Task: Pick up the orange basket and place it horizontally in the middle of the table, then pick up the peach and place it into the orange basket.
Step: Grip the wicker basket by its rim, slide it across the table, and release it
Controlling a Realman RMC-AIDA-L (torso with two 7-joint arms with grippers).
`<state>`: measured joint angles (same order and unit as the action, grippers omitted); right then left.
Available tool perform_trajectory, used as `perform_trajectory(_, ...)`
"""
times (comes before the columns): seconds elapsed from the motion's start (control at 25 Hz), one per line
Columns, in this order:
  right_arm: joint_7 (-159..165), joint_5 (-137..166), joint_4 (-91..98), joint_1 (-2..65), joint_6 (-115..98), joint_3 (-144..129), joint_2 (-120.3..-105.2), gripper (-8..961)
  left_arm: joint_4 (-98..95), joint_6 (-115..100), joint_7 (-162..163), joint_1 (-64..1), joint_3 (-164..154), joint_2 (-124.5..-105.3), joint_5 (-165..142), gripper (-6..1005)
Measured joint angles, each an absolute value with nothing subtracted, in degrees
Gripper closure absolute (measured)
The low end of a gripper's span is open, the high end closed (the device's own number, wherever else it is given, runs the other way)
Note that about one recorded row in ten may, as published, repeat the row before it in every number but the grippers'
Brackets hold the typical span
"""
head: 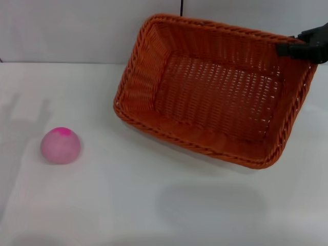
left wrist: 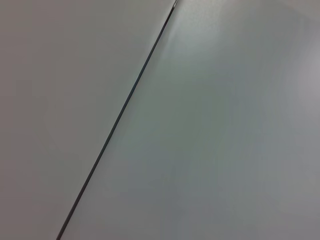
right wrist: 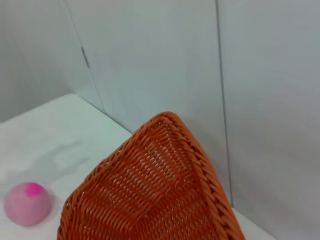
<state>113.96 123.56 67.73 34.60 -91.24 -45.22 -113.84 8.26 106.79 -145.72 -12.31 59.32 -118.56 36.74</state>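
The orange basket (head: 215,92) hangs tilted above the right half of the white table (head: 128,205), its shadow lying on the tabletop below it. My right gripper (head: 287,49) is shut on the basket's far right rim. The right wrist view looks along the basket (right wrist: 150,200) from that rim. The peach (head: 60,145) rests on the table at the left, pale pink with a magenta blotch on top, well apart from the basket. It also shows small in the right wrist view as the peach (right wrist: 27,204). My left gripper is out of view.
A grey wall (head: 77,31) stands behind the table's far edge. The left wrist view shows only flat grey panels with a dark seam (left wrist: 120,115).
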Motion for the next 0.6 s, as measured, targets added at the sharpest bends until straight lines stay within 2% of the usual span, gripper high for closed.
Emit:
perform_trajectory(0.16, 112.4, 121.9, 67.2, 34.5, -92.5, -44.0, -113.68, 779, 8.3, 106.8, -145.7, -12.4, 59.4, -118.56, 36.7, 150)
perform_trajectory(0.28, 109.0, 119.6, 64.7, 34.5, -94.3, -43.0, -112.97, 780, 8.3, 106.8, -145.7, -12.5, 59.5, -118.56, 36.7, 151)
perform_trajectory(0.4, 103.2, 114.7, 60.6, 34.5, -98.2, -42.6, -111.50, 780, 8.3, 106.8, -145.7, -12.5, 59.5, -118.56, 36.7, 151)
perform_trajectory(0.48, 98.0, 111.3, 55.3, 34.7, -101.0, -42.5, -109.57, 780, 8.4, 106.8, -145.7, -12.6, 59.7, -118.56, 36.7, 151)
perform_trajectory(0.52, 98.0, 111.3, 55.3, 34.7, -101.0, -42.5, -109.57, 780, 8.5, 106.8, -145.7, -12.6, 59.7, -118.56, 36.7, 151)
perform_trajectory(0.6, 94.9, 111.7, 52.3, 35.2, -101.6, -42.9, -108.61, 780, 8.9, 106.7, -145.7, -12.6, 59.8, -118.56, 36.7, 151)
